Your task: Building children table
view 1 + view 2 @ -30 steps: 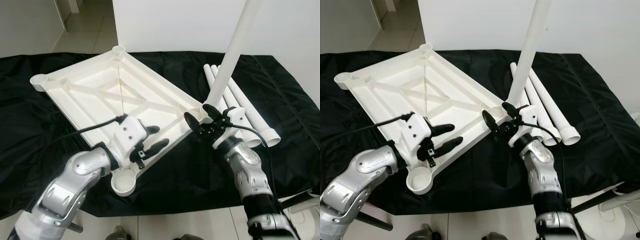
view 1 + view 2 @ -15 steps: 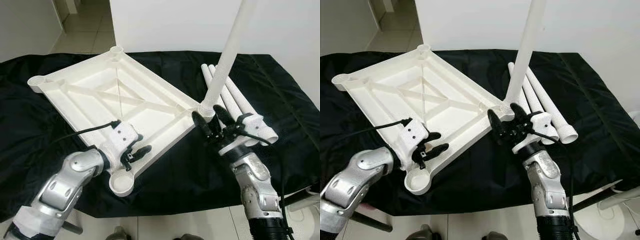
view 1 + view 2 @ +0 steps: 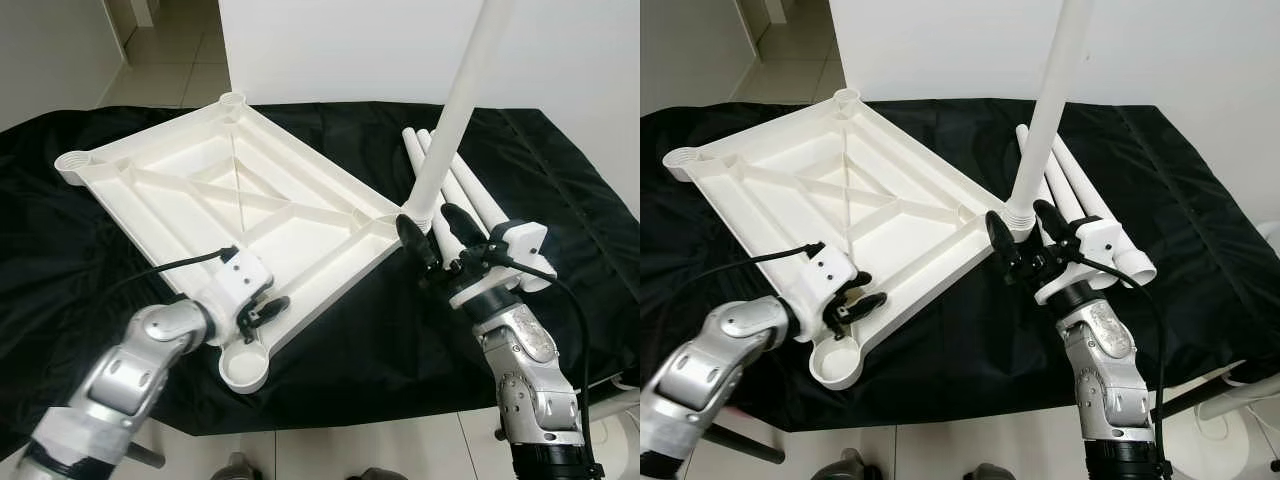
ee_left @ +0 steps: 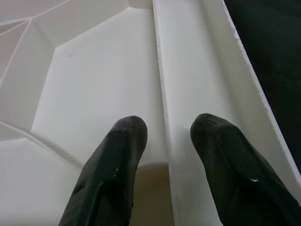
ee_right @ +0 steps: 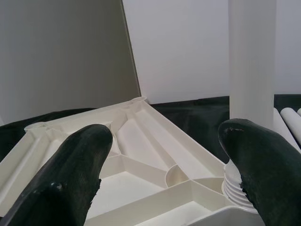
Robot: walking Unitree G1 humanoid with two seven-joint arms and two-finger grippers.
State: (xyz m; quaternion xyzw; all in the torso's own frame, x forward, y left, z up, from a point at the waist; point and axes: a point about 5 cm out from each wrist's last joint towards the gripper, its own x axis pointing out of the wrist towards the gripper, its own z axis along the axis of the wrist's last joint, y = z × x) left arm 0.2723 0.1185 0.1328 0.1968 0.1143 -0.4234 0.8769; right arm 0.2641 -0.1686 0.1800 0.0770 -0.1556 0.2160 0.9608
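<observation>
The white table top (image 3: 200, 190) lies upside down on a black cloth. One white leg (image 3: 455, 110) stands upright in its right corner socket. My left gripper (image 3: 265, 308) is at the near rim, just beyond the near corner socket (image 3: 245, 368). In the left wrist view the left gripper (image 4: 167, 136) has its fingers closed in on either side of an inner rib. My right gripper (image 3: 433, 235) is open at the base of the upright leg. In the right wrist view the leg (image 5: 251, 61) rises just behind one finger (image 5: 258, 160).
Several loose white legs (image 3: 480, 200) lie side by side on the cloth (image 3: 60, 250), right of the upright leg. A white wall runs behind the table. Tiled floor (image 3: 190, 70) shows at the far left. The cloth's front edge is close below both arms.
My left gripper's fingers have narrowed from wide open to either side of an inner rib. My right gripper has shifted right, from in front of the leg's base to beside it.
</observation>
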